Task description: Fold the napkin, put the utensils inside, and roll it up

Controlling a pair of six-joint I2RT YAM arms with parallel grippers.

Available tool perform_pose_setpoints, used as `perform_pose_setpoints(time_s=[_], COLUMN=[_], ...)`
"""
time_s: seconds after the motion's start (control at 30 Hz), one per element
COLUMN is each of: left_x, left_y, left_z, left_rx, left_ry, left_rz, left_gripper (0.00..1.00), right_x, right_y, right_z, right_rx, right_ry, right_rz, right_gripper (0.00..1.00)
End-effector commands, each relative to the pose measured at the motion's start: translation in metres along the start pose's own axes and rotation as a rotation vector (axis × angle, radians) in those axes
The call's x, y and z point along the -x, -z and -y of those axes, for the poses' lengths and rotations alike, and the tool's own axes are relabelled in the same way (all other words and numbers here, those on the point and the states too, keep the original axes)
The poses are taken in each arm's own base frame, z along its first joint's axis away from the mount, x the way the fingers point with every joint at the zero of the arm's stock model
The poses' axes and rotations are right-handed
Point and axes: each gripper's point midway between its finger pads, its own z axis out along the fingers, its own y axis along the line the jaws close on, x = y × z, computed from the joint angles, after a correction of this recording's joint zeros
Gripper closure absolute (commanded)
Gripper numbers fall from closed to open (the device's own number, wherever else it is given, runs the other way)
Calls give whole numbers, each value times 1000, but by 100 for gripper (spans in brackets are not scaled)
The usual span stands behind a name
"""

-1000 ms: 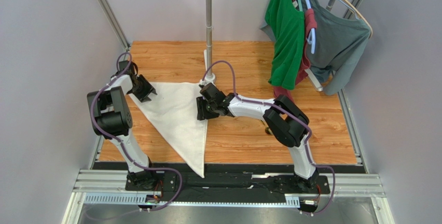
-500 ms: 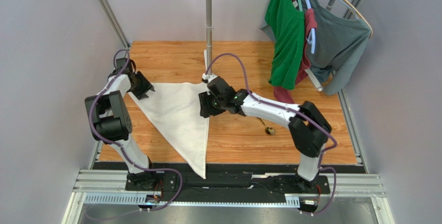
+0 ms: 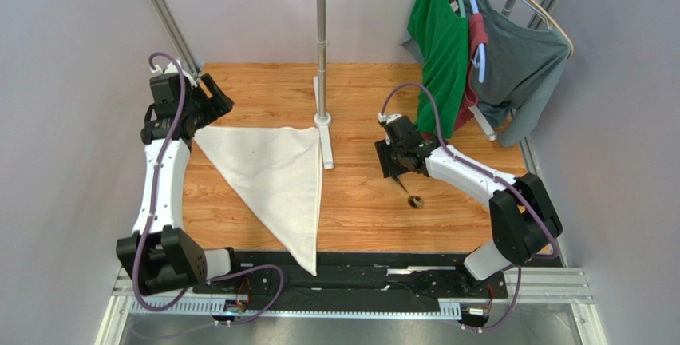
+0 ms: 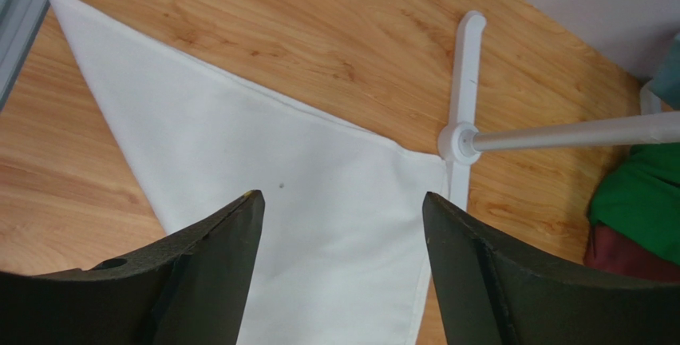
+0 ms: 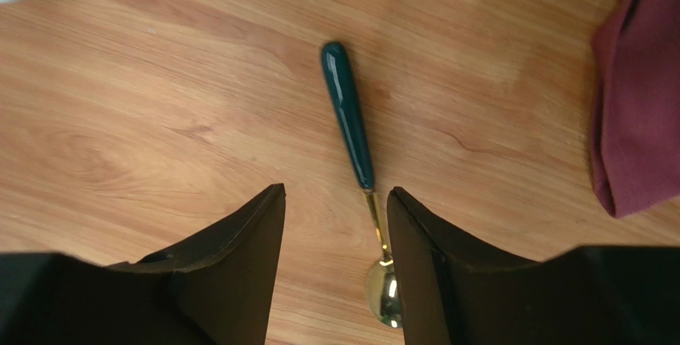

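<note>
White napkin (image 3: pixel 271 173): lying flat on the left half of the worktop (image 3: pixel 367 225), already folded into a triangle, one long tip pointing to the near edge and passing a little over it.
Spoon (image 5: pixel 364 171): lying alone on bare wood right of the middle, well apart from the napkin, not yet placed inside.
Right gripper (image 5: pixel 335 195): hovering just over the spoon, jaws apart, holding nothing.
Left gripper (image 4: pixel 339 201): hanging raised near the napkin's far left corner, jaws wide apart, holding nothing.
Long axis: in the right wrist view, running almost along the gap between the two jaws, dark handle tip pointing away from the gripper, brassy bowl sitting low and closer to the right-hand jaw; in the top view, slanting from far left (handle) to near right (bowl).
Nearer arm: the right, sitting directly above; the left, waiting beyond the napkin, far from the spoon.
Next move: likely coming down and closing across the slim neck or handle, then carrying leftwards to the napkin.
Risk: pushing the thin spoon sideways with one jaw, being a little off centre.
Around: white pole stand (image 3: pixel 322 57) standing between napkin and spoon, its base just beside the napkin's far right corner.
</note>
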Motion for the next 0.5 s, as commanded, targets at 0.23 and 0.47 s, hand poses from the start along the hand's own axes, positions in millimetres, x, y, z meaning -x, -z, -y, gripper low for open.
perform_pose_setpoints(time_s=[0.23,0.47], left_x=[-4,-2], left_y=[54,55], left_z=[3,0], left_rx=[-2,19], left_ry=[-200,-209], left_rz=[72,74], left_gripper=[16,16], right_x=[-10,-23], right_y=[-23,-36], right_z=[38,26], right_rx=[-70,12], right_ry=[60,84], right_rz=[-52,-72], right_gripper=[49,50])
